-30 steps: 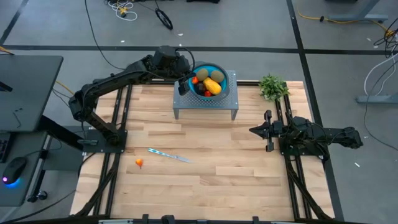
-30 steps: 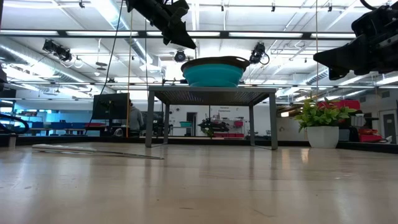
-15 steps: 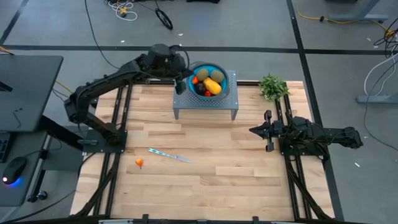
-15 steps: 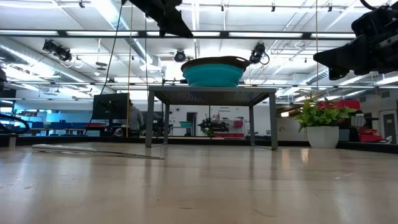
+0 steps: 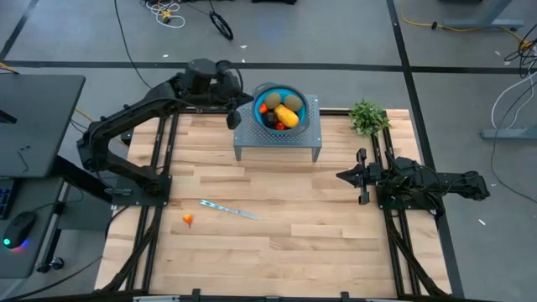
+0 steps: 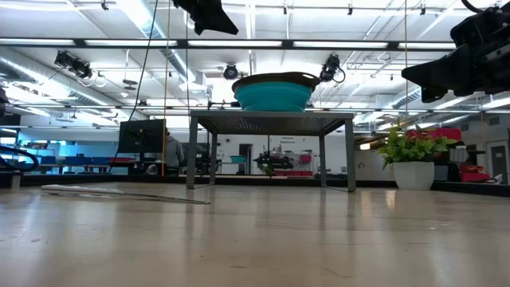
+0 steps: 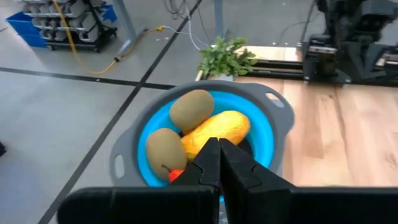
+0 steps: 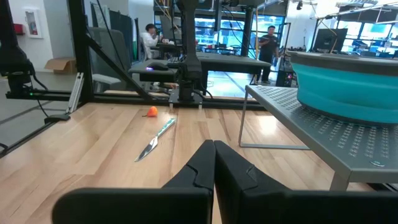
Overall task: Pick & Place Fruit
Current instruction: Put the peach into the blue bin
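Note:
A blue bowl with a grey rim (image 5: pixel 299 94) (image 7: pixel 273 109) stands on a grey perforated stand (image 5: pixel 277 144). In it lie two brown-green kiwi-like ovals (image 7: pixel 191 109) (image 7: pixel 163 149), the elongated yellow-orange fruit (image 7: pixel 217 129) (image 5: pixel 287 116) and small red-orange pieces (image 7: pixel 176 175). One more tiny orange piece (image 5: pixel 187 220) (image 8: pixel 151 111) rests on the table by the left arm's base. My left gripper (image 5: pixel 234 117) (image 7: pixel 219 146) hangs shut and empty, high up just left of the bowl (image 6: pixel 211 12). My right gripper (image 5: pixel 340 176) (image 8: pixel 214 144) waits shut at the table's right side.
A slim silvery-blue knife-like stick (image 5: pixel 226 209) (image 8: pixel 155 140) lies on the wood near the loose orange piece. A green plant sprig (image 5: pixel 367 116) (image 6: pixel 413 147) stands at the far right, beside the stand. Bare wood (image 5: pixel 285 243) stretches across the near half of the table.
My left gripper has drawn back from over the bowl's left rim, moving toward the table's left edge and rising. The fruit in the bowl and the right arm have kept still.

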{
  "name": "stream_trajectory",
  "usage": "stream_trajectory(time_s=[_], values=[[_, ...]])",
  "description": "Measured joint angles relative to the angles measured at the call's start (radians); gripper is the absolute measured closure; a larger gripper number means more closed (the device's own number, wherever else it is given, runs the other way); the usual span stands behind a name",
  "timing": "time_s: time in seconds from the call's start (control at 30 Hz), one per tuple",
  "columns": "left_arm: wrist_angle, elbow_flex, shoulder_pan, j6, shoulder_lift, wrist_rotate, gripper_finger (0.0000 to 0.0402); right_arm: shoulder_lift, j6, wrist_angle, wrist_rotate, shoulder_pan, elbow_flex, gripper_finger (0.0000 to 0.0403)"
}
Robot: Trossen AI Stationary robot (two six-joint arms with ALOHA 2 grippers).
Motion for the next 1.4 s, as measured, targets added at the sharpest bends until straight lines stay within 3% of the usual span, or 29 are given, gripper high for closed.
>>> stream_trajectory(time_s=[0.27, 0.77, 1.4], values=[[-0.030, 0.000, -0.043, -0.004, 0.000, 0.047, 0.0401, 0.000, 0.000, 0.000, 0.000, 0.000, 0.000, 0.0396], [-0.063, 0.000, -0.239, -0.001, -0.012, 0.075, 0.0401, 0.000, 0.000, 0.000, 0.000, 0.000, 0.000, 0.0396], [-0.051, 0.000, -0.391, -0.017, -0.010, 0.074, 0.0401, 0.000, 0.000, 0.000, 0.000, 0.000, 0.000, 0.0396]])
